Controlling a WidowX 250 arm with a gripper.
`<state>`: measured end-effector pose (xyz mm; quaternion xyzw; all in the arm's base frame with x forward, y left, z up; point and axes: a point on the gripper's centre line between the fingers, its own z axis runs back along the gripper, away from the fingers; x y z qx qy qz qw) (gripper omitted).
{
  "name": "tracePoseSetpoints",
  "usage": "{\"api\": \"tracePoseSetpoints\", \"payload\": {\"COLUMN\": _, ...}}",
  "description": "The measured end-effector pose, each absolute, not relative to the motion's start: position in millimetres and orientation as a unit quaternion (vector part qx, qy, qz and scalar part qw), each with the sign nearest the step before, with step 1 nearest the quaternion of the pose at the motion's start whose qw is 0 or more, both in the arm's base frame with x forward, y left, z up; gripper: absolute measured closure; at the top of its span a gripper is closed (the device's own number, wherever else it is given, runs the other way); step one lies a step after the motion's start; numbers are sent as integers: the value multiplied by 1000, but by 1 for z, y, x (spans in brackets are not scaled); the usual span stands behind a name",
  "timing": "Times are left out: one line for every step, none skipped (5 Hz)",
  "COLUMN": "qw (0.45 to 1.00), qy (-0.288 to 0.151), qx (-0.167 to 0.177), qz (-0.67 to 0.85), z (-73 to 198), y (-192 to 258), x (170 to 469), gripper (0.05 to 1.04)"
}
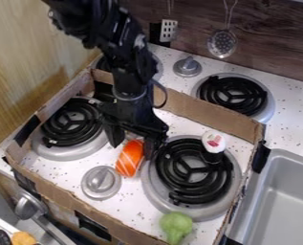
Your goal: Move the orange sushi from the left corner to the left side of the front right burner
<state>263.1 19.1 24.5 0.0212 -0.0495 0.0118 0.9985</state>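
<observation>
Hanging down from the upper left of the frame, the black gripper (pixel 134 147) has its two fingertips apart, one on each side of the upper end of an orange piece with pale stripes (pixel 129 159). Whether either fingertip touches it, I cannot tell. The orange piece lies left of centre on the white stovetop (pixel 132 193), between a silver knob (pixel 101 182) and the large front burner (pixel 193 171), its long side running toward the bottom of the frame.

It looks like toy food, probably light, with some give if it is foam or soft plastic; its rounded, smooth-looking top may be a little slippery. The surest hold is likely across its narrow width, near the middle and low on the sides, with modest pressure. A pinch at the upper end alone could let the rest droop or swivel.

A small black piece with a white top (pixel 213 143) sits on the burner's upper right edge, and a green broccoli-like toy (pixel 176 227) lies at the bottom of the frame.
</observation>
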Motion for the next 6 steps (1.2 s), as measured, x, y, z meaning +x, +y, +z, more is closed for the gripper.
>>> {"api": "tracePoseSetpoints", "payload": {"qw": 998, "qy": -51, "qx": 41, "qz": 12, "z": 54, "y": 17, "x": 263, "gripper": 87}}
{"api": "tracePoseSetpoints", "payload": {"qw": 997, "qy": -48, "qx": 54, "qz": 13, "z": 73, "y": 12, "x": 256, "gripper": 87}}
{"api": "tracePoseSetpoints", "payload": {"qw": 998, "qy": -47, "qx": 51, "qz": 12, "z": 95, "y": 10, "x": 255, "gripper": 87}}
{"api": "tracePoseSetpoints", "payload": {"qw": 997, "qy": -41, "qx": 57, "qz": 5, "z": 113, "y": 11, "x": 253, "gripper": 87}}
{"api": "tracePoseSetpoints", "payload": {"qw": 998, "qy": -31, "qx": 63, "qz": -3, "z": 130, "y": 11, "x": 253, "gripper": 87}}
{"api": "tracePoseSetpoints", "payload": {"qw": 997, "qy": -26, "qx": 65, "qz": -10, "z": 141, "y": 10, "x": 255, "gripper": 87}}
